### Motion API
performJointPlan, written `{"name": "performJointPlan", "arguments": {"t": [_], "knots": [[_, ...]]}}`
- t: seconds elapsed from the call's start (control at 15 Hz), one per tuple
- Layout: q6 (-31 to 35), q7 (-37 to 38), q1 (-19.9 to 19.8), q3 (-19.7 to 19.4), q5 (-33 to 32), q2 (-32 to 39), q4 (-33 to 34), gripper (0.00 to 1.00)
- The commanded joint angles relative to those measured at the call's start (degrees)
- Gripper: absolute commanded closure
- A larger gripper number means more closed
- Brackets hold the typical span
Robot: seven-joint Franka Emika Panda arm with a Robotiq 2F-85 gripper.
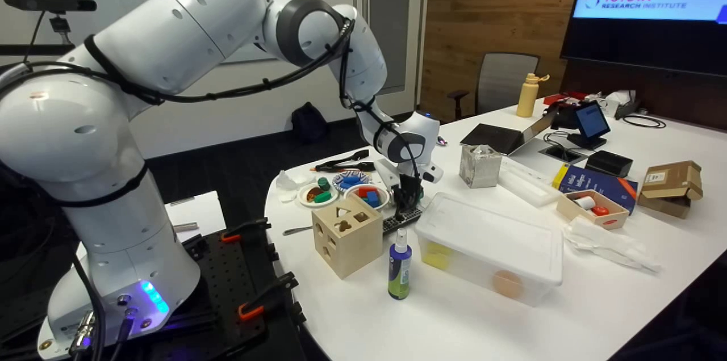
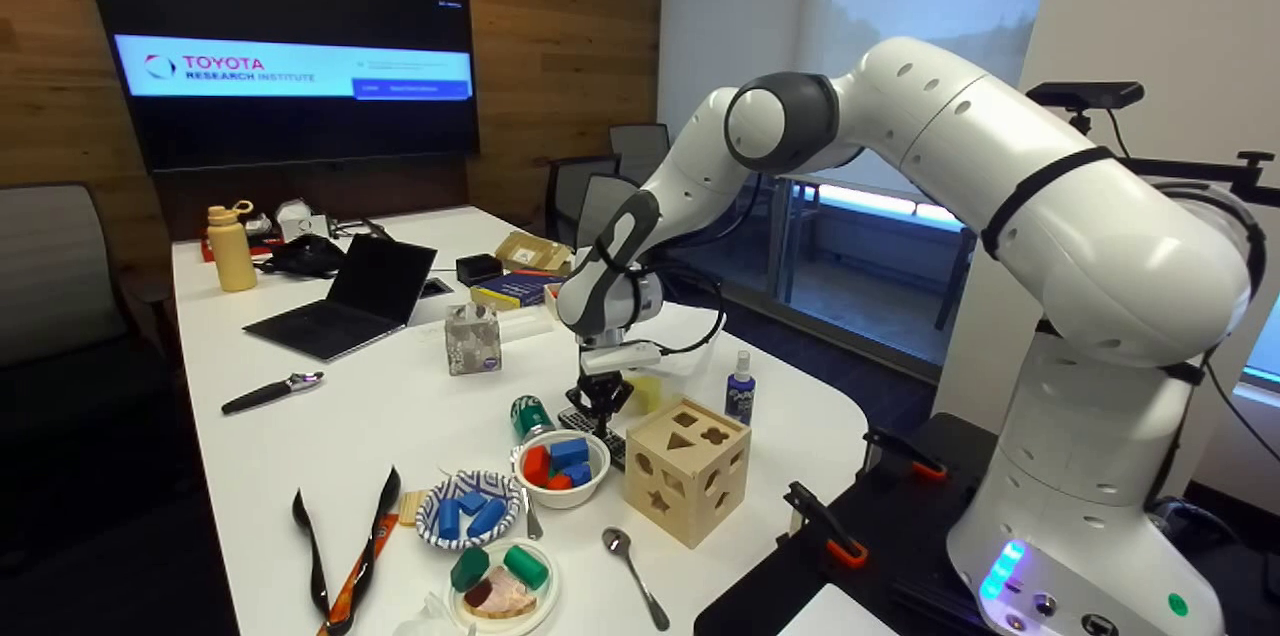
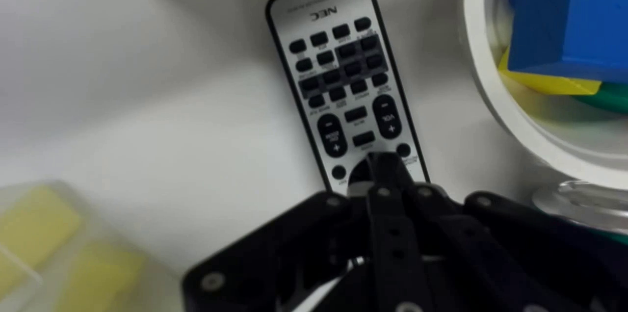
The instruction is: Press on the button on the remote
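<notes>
One remote lay on the table between one white bowl and one lidded plastic box. The gripper pointed down over it, two fingers pressed together. One wooden cube stood near; one patterned bowl held three blue blocks.

Wore glossy white along the arm, dark grey joint bands, and black cables strapped alongside; glowed blue at a base strip; ended in a black gripper with round grey screws.
</notes>
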Motion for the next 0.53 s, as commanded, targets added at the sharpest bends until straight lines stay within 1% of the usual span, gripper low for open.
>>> {"name": "performJointPlan", "arguments": {"t": [0.0, 0.47], "knots": [[-2.7, -1.5, -0.4, 0.5, 1.3, 2.6, 3.3, 1.00], [-6.6, -1.3, -0.1, 0.2, 1.0, 5.0, 5.9, 1.00]]}}
